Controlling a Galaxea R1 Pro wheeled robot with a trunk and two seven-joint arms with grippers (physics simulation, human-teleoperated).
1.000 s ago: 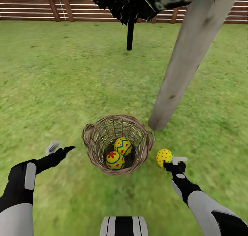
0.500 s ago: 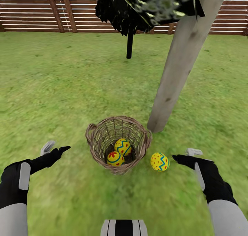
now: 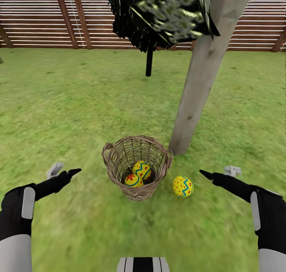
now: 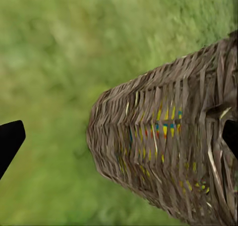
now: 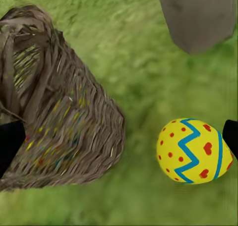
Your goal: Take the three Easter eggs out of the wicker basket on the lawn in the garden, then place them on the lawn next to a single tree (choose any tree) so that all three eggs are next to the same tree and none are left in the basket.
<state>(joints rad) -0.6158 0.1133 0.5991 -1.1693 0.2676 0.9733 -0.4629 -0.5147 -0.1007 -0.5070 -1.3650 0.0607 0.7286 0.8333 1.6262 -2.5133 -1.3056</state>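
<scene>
The wicker basket [image 3: 137, 172] stands on the lawn [image 3: 79, 105] with two Easter eggs in it: a zigzag one [image 3: 142, 170] and the flower one [image 3: 134, 180]. A third egg [image 3: 183, 185] lies on the grass right of the basket, close to the foot of the thick pale tree [image 3: 196, 89]. My left gripper [image 3: 63, 170] hovers open to the basket's left. My right gripper [image 3: 217, 171] is open, right of the lone egg and apart from it. The right wrist view has that egg [image 5: 193, 150], the basket's side [image 5: 59, 132] and the trunk's foot [image 5: 198, 15]. The left wrist view faces the basket's weave [image 4: 163, 151].
A thin black-trunked dark tree [image 3: 149, 61] stands farther back, its foliage overhanging the top of the head view. A brown slat fence [image 3: 39, 17] closes the garden at the back. Open grass spreads left and in front of the basket. My base [image 3: 143, 264] is at the near edge.
My right gripper has let go of the third egg and drawn back to the right; the egg now lies on the grass. The head view has shifted, showing more fence.
</scene>
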